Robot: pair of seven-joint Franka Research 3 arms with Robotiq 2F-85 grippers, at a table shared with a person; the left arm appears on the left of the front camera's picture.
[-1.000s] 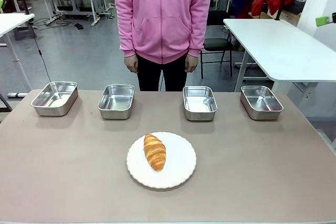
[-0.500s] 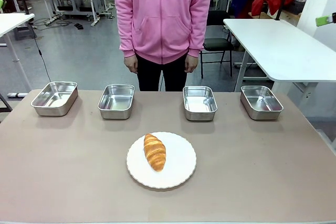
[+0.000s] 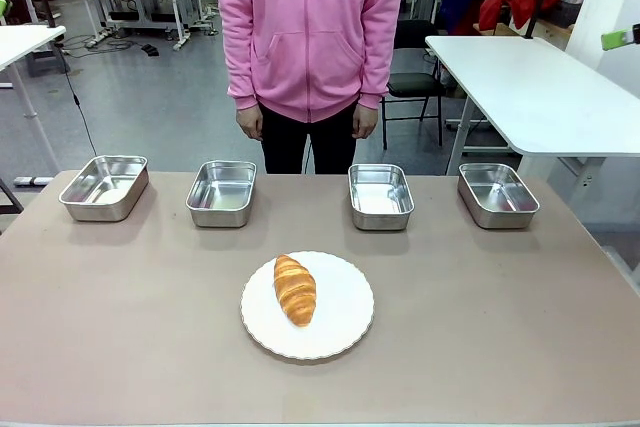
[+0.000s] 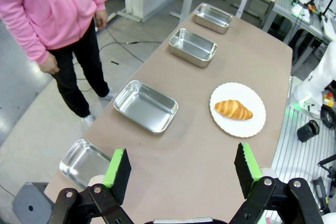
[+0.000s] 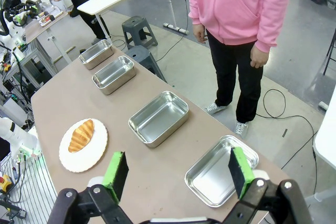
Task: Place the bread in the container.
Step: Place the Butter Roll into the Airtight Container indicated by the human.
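The bread (image 3: 295,289) lies on the plate (image 3: 342,332), centred on the table (image 3: 500,327) toward my side. Behind it four containers (image 3: 221,192) sit in a row along the far edge, the person (image 3: 310,27) standing beyond them.

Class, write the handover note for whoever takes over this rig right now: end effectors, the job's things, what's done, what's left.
Left end effector: open, holding nothing.
Right end effector: open, holding nothing.
Bread: lying on the white plate, mid-table.
Steel trays: four in a row along the far side, all empty.
Done: nothing yet.
Left: grasp the bread and set it in a tray.
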